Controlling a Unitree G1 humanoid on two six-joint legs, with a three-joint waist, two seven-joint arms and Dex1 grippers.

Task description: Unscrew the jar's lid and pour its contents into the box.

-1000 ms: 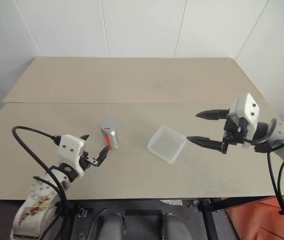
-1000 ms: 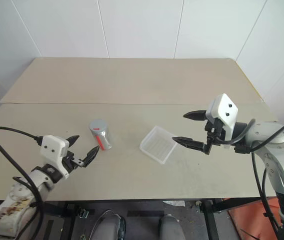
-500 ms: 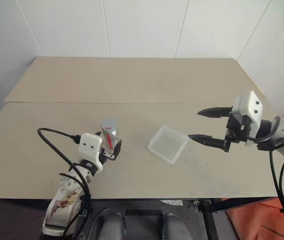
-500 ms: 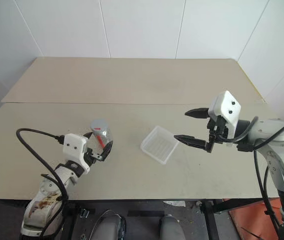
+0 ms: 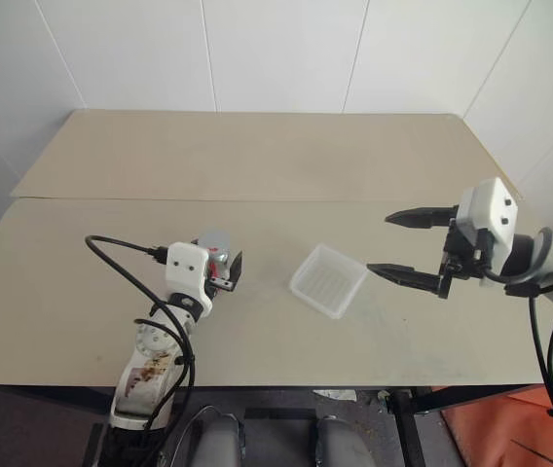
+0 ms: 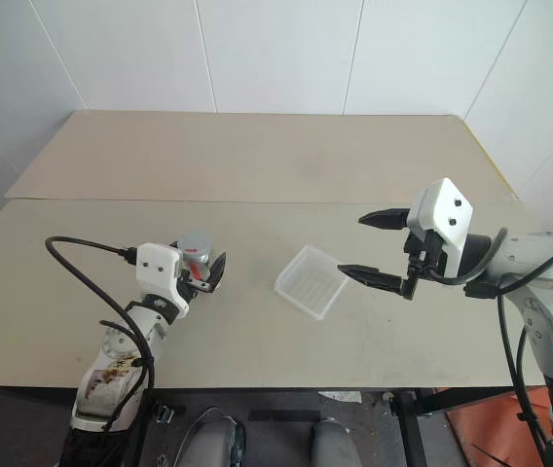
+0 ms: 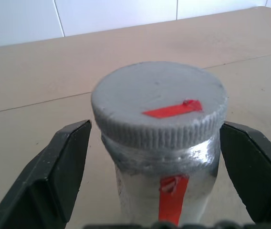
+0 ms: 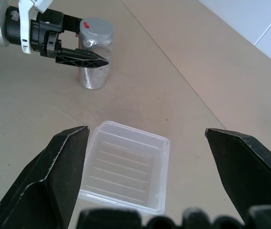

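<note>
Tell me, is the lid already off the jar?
No, the grey lid sits screwed on top of the jar, which stands upright between the open fingers of the left gripper.

left tool (image 5: 220,271) spread wide; right tool (image 5: 411,245) likewise

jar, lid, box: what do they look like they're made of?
Jar: clear plastic or glass, can't tell which; see-through wall with glints and a red strip on its side.
Lid: matte grey, likely plastic; fine ribs around the edge, red strip on top.
Box: thin milky plastic, semi-gloss; the table tone shows through, and it has moulded ribs and rounded corners.
</note>
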